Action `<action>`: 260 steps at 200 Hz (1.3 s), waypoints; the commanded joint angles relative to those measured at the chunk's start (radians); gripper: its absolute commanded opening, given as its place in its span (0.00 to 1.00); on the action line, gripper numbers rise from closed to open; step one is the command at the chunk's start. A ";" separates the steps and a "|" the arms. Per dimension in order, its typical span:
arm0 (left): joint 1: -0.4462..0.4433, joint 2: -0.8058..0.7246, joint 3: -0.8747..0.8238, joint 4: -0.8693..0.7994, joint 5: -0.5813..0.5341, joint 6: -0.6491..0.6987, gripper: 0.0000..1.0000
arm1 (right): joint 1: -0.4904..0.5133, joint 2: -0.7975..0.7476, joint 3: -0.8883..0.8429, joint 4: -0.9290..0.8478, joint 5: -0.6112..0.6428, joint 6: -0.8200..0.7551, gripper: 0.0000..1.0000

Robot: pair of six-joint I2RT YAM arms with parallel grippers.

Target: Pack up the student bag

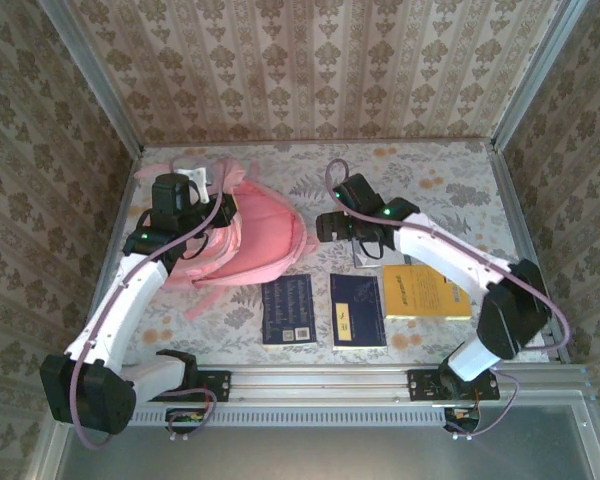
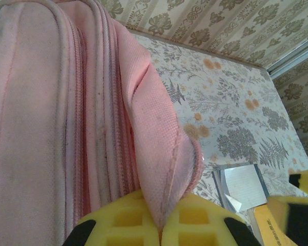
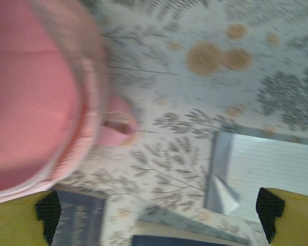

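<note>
Far left: left gripper [image 2: 160,225] clenched on student bag [image 2: 51,128] edge; right gripper [image 3: 156,215] released, empty, near; shallow pinch may slip, fabric drops

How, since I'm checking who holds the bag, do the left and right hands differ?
The left hand is shut, pinching a pink fabric fold of the student bag; the right hand is wide open and holds nothing. The left hand touches the student bag, while the right hand hovers over the table beside it, near a lined notebook. Both hands have yellow fingers with black tips.
</note>
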 commanded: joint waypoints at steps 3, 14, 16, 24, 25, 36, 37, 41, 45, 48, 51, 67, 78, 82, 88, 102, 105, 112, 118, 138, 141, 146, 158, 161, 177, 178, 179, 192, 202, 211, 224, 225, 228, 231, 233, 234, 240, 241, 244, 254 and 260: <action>0.009 -0.033 0.009 0.036 -0.017 -0.009 0.00 | -0.049 0.131 0.100 -0.198 0.060 -0.036 1.00; 0.009 -0.039 0.009 0.036 -0.018 -0.008 0.00 | -0.054 0.197 0.143 -0.230 0.041 -0.058 1.00; 0.009 -0.039 0.010 0.036 -0.018 -0.008 0.00 | -0.054 0.208 0.149 -0.231 0.038 -0.063 1.00; 0.008 -0.039 0.009 0.037 -0.017 -0.007 0.00 | -0.052 0.243 0.169 -0.241 0.052 -0.068 1.00; 0.009 -0.039 0.010 0.037 -0.017 -0.006 0.00 | -0.052 0.246 0.170 -0.242 0.056 -0.067 1.00; 0.007 -0.036 0.010 0.036 -0.017 -0.007 0.00 | -0.059 0.285 0.187 -0.250 0.073 -0.066 1.00; 0.007 -0.036 0.011 0.036 -0.017 -0.007 0.00 | -0.060 0.287 0.188 -0.250 0.073 -0.065 1.00; 0.007 -0.034 0.011 0.035 -0.015 -0.007 0.00 | -0.065 0.301 0.193 -0.254 0.075 -0.063 1.00; 0.008 -0.034 0.013 0.035 -0.014 -0.007 0.00 | -0.070 0.310 0.196 -0.256 0.077 -0.059 1.00; 0.008 -0.033 0.012 0.034 -0.013 -0.008 0.00 | -0.075 0.318 0.198 -0.260 0.082 -0.053 1.00; 0.008 -0.032 0.013 0.034 -0.011 -0.008 0.00 | -0.080 0.324 0.199 -0.263 0.085 -0.048 1.00; 0.006 -0.033 0.011 0.035 -0.011 -0.007 0.00 | -0.103 0.333 0.174 -0.240 0.064 -0.046 1.00; 0.004 -0.033 0.011 0.034 -0.014 -0.005 0.00 | -0.117 0.332 0.155 -0.228 0.057 -0.045 1.00; 0.004 -0.033 0.011 0.033 -0.014 -0.005 0.00 | -0.123 0.332 0.151 -0.226 0.051 -0.047 1.00; 0.004 -0.034 0.010 0.033 -0.015 -0.005 0.00 | -0.131 0.330 0.145 -0.222 0.046 -0.052 1.00; 0.004 -0.034 0.012 0.031 -0.014 -0.005 0.00 | -0.148 0.327 0.126 -0.222 0.038 -0.057 1.00; 0.004 -0.034 0.014 0.031 -0.014 -0.006 0.00 | -0.150 0.327 0.121 -0.221 0.032 -0.059 1.00; 0.004 -0.036 0.014 0.033 -0.014 -0.007 0.00 | -0.153 0.332 0.115 -0.224 0.023 -0.062 1.00; 0.004 -0.036 0.014 0.034 -0.014 -0.007 0.00 | -0.153 0.336 0.114 -0.227 0.026 -0.062 1.00; 0.004 -0.031 0.013 0.033 -0.014 -0.008 0.00 | -0.153 0.353 0.113 -0.232 0.027 -0.061 1.00; 0.004 -0.030 0.012 0.033 -0.012 -0.009 0.00 | -0.153 0.357 0.116 -0.234 0.026 -0.061 1.00; 0.004 -0.030 0.012 0.034 -0.011 -0.010 0.00 | -0.153 0.365 0.121 -0.237 0.028 -0.061 1.00; 0.004 -0.028 0.013 0.033 -0.011 -0.009 0.00 | -0.153 0.383 0.135 -0.243 0.031 -0.058 1.00; 0.004 -0.028 0.013 0.032 -0.013 -0.009 0.00 | -0.153 0.386 0.138 -0.242 0.031 -0.055 1.00; 0.004 -0.032 0.010 0.028 -0.022 -0.004 0.00 | -0.153 0.398 0.148 -0.240 0.042 -0.048 1.00; 0.004 -0.032 0.011 0.028 -0.023 -0.004 0.00 | -0.153 0.398 0.149 -0.239 0.043 -0.047 1.00; 0.004 -0.032 0.011 0.028 -0.023 -0.003 0.00 | -0.153 0.398 0.148 -0.239 0.046 -0.047 1.00; 0.003 -0.030 0.010 0.025 -0.031 0.002 0.00 | -0.168 0.380 0.136 -0.224 0.064 -0.038 1.00; 0.001 -0.023 0.013 0.022 -0.034 0.008 0.00 | -0.193 0.357 0.119 -0.202 0.047 -0.029 1.00; -0.008 -0.009 0.017 0.017 -0.032 0.018 0.00 | -0.226 0.325 0.089 -0.173 0.010 -0.022 1.00; -0.025 0.028 0.038 -0.008 -0.027 0.030 0.01 | -0.282 0.284 0.045 -0.137 -0.057 -0.008 1.00; -0.026 0.031 0.039 -0.010 -0.026 0.032 0.02 | -0.285 0.282 0.042 -0.133 -0.061 -0.007 1.00; -0.030 0.041 0.042 -0.013 -0.023 0.035 0.05 | -0.297 0.273 0.033 -0.125 -0.076 -0.004 1.00; -0.034 0.050 0.045 -0.015 -0.018 0.036 0.07 | -0.309 0.264 0.022 -0.116 -0.092 -0.002 1.00; -0.036 0.056 0.048 -0.017 -0.015 0.036 0.08 | -0.316 0.259 0.015 -0.109 -0.102 0.000 1.00; -0.037 0.059 0.049 -0.018 -0.014 0.036 0.09 | -0.318 0.256 0.012 -0.106 -0.107 0.001 1.00; -0.040 0.079 0.056 -0.024 -0.005 0.036 0.12 | -0.341 0.242 -0.007 -0.088 -0.133 0.008 1.00; -0.041 0.082 0.057 -0.024 -0.003 0.035 0.13 | -0.345 0.240 -0.010 -0.085 -0.136 0.009 1.00; -0.041 0.092 0.058 -0.026 0.002 0.035 0.15 | -0.355 0.233 -0.020 -0.077 -0.150 0.013 1.00; -0.045 0.127 0.066 -0.030 0.017 0.027 0.23 | -0.386 0.216 -0.048 -0.053 -0.177 0.028 1.00; -0.046 0.146 0.071 -0.033 0.025 0.022 0.28 | -0.406 0.210 -0.064 -0.038 -0.193 0.037 1.00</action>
